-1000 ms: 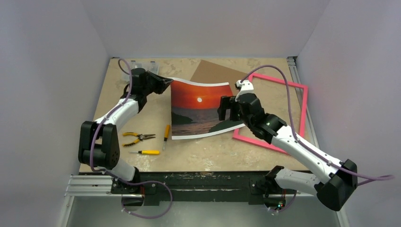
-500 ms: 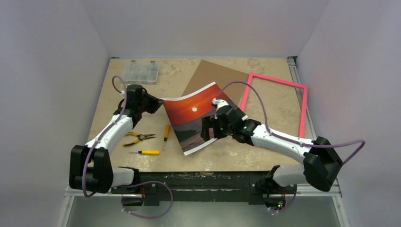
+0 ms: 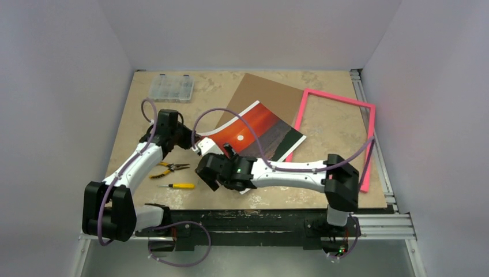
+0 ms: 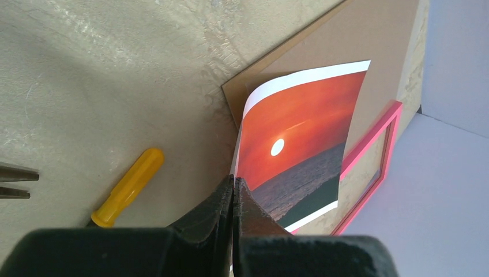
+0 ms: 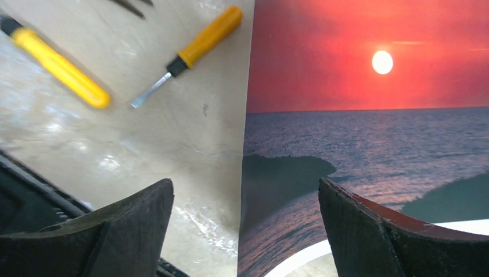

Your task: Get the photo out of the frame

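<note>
Clamping photo (image 3: 260,124) in left claw (image 4: 232,193), straddling its short side with wide-spread right claw (image 5: 245,199), toward surface's near edge.

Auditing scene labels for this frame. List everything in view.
photo: 1, red-orange sunset, table centre, curled, out of frame
frame: 1, pink, empty, flat at right
board: 1, brown, flat, partly under photo
organiser box: 1, clear, far left corner
pliers: 1, yellow handles, left side
screwdrivers: 2, yellow handles, beside pliers
table: 1, beige
left gripper: 1, black, shut on photo's edge
right gripper: 1, black, open above photo's near edge
</note>
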`<state>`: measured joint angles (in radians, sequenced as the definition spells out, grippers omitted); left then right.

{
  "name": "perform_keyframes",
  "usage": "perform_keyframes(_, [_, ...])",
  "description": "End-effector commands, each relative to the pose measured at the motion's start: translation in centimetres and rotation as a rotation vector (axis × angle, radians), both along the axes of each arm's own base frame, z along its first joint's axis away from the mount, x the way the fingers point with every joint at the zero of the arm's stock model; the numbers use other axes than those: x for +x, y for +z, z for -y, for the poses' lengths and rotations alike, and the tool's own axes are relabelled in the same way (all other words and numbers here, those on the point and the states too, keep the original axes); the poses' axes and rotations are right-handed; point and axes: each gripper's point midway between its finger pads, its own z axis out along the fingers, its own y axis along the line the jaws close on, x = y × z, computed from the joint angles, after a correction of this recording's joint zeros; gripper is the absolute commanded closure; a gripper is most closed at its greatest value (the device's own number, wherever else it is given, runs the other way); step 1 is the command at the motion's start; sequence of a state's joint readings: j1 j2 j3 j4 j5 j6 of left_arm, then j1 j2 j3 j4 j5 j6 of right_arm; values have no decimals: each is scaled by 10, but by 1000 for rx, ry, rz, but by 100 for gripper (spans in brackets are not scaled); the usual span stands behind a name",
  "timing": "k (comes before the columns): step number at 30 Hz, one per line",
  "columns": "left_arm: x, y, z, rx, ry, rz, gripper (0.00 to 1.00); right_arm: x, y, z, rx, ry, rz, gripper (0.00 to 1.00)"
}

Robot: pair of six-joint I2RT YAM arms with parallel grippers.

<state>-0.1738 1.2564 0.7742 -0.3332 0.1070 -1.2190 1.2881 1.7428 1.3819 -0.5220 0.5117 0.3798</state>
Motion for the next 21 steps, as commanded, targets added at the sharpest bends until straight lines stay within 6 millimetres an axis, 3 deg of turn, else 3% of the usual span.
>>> perform_keyframes(1, [3, 15, 7, -21, -15, 20, 100, 16, 1, 32, -291, -48, 182, 9])
perform_keyframes(3, [3, 16, 8, -28, -19, 21, 100, 21, -7, 36, -366, -50, 216, 15])
perform_keyframes(5, [2, 19, 8, -27, -20, 25, 100, 28, -9, 40, -437, -68, 254, 27])
perform_keyframes(6, [2, 20, 8, -26, -21, 28, 100, 31, -10, 42, -472, -75, 273, 38])
perform_keyframes(7, [2, 22, 7, -25, -20, 33, 100, 34, -9, 42, -500, -78, 296, 60])
perform_keyframes(8, [2, 23, 7, -26, -21, 37, 100, 36, -8, 42, -519, -78, 314, 73])
perform_keyframes(9, [3, 25, 8, -26, -24, 41, 100, 37, -9, 43, -542, -70, 329, 79])
perform_keyframes(11, [3, 28, 8, -23, -29, 49, 100, 38, -9, 43, -549, -55, 341, 84])
perform_keyframes(13, [3, 31, 8, -20, -37, 56, 100, 37, -13, 41, -550, -21, 339, 97])
perform_keyframes(15, [5, 34, 8, -16, -48, 65, 87, 40, -14, 43, -572, 13, 361, 100])
perform_keyframes(18, [7, 41, 4, -17, -62, 80, 59, 48, -14, 48, -634, 69, 403, 100])
perform_keyframes(21, [11, 51, -6, -7, -73, 100, 45, 56, -19, 49, -656, 135, 417, 100])
